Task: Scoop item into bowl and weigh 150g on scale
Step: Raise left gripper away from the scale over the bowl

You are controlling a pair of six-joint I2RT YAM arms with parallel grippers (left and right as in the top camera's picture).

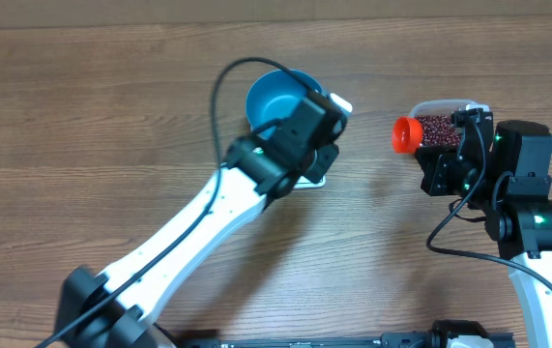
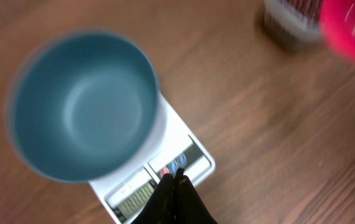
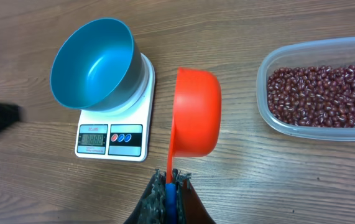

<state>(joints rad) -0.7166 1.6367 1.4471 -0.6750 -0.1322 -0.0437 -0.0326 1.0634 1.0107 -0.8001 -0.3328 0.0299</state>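
Right gripper (image 3: 170,182): clamped on the handle (image 3: 171,155) of an orange scoop (image 3: 197,112), seen at 6 o'clock in the right wrist view.
Scoop: its cup hangs over bare table (image 3: 245,180) between the scale and the tub. Only its smooth outer shell shows from the wrist, so what it carries cannot be told.
Left gripper (image 2: 176,177): fingers pressed together with nothing between them. The tips hover well above the scale's button strip, not touching it.
Scale (image 3: 145,93): white and flat on the table, at 9 o'clock from the scoop. Its display (image 3: 93,138) and two blue buttons (image 3: 122,137) lie along the near edge. The digits are lit but too small to read.
Bowl (image 3: 93,62): bright blue, standing upright on the scale's platform – its inside shows blue down to the bottom.
Beans (image 3: 326,93): dark red-brown, heaped loosely in the tub, at 3 o'clock from the scoop.
Tub (image 3: 265,106): clear plastic with rounded corners, standing apart from the scale. From overhead it lies at 3 o'clock from the bowl – the scoop's cup sits at its near end.
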